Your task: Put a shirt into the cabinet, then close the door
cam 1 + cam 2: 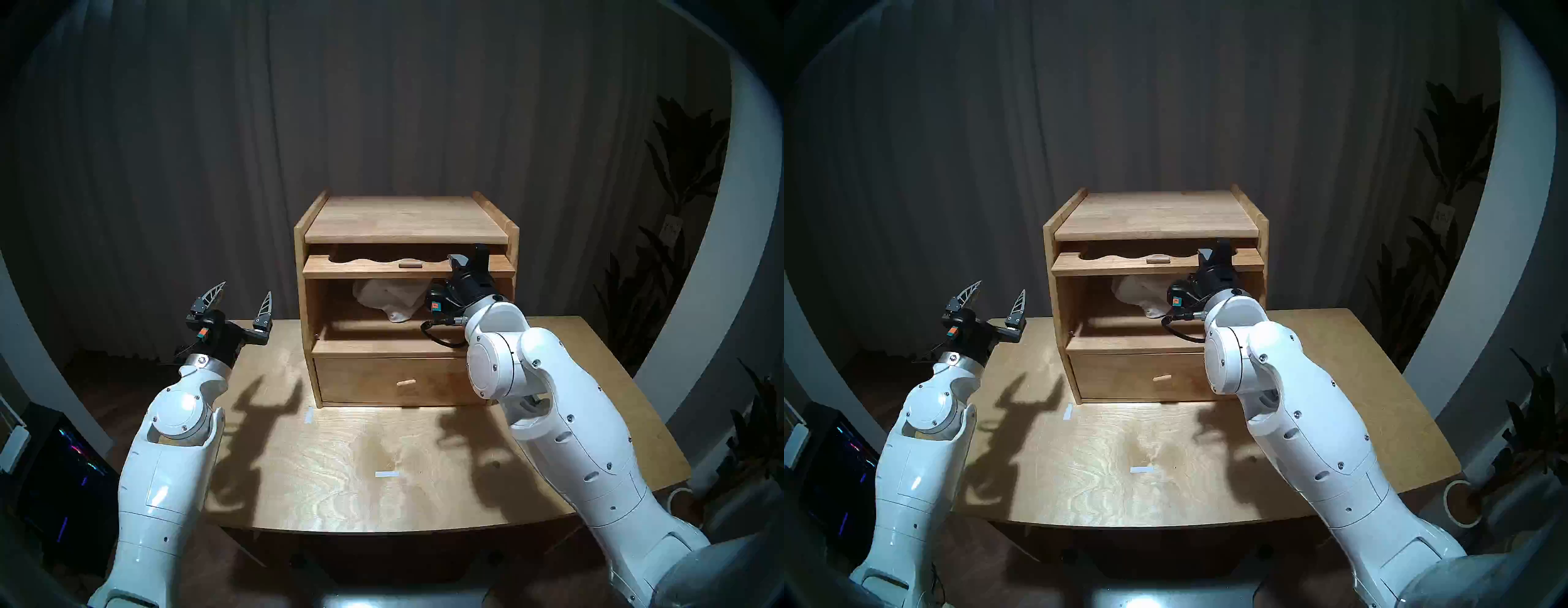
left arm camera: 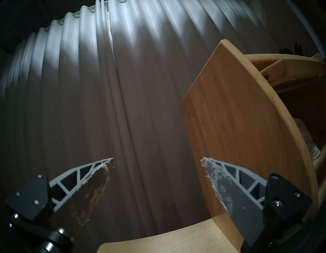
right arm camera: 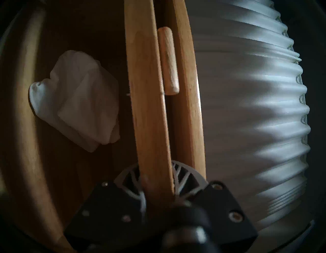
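Note:
The light-brown wooden cabinet (image 1: pixel 407 220) stands at the back of the table. Its door (image 1: pixel 360 268) is raised flat under the top board, the small wooden handle (image 1: pixel 410 265) on its upper face. My right gripper (image 1: pixel 469 259) is shut on the door's front edge near its right end; in the right wrist view the door (image 3: pixel 150 106) runs between the fingers (image 3: pixel 128 174), beside its handle (image 3: pixel 168 60). The white shirt (image 1: pixel 388 297) lies bundled inside the open compartment, also visible as the shirt (image 3: pixel 79 99). My left gripper (image 1: pixel 244 295) hangs open and empty to the left of the cabinet (image 2: pixel 238 123).
Below the compartment is a drawer with a peg knob (image 1: pixel 405 382). Two white tape strips (image 1: pixel 387 474) (image 1: pixel 309 415) lie on the wooden table (image 1: pixel 339 488). A grey curtain hangs behind, plants (image 1: pixel 679 170) stand at the right, and a lit computer case (image 1: pixel 63 467) sits low at the left.

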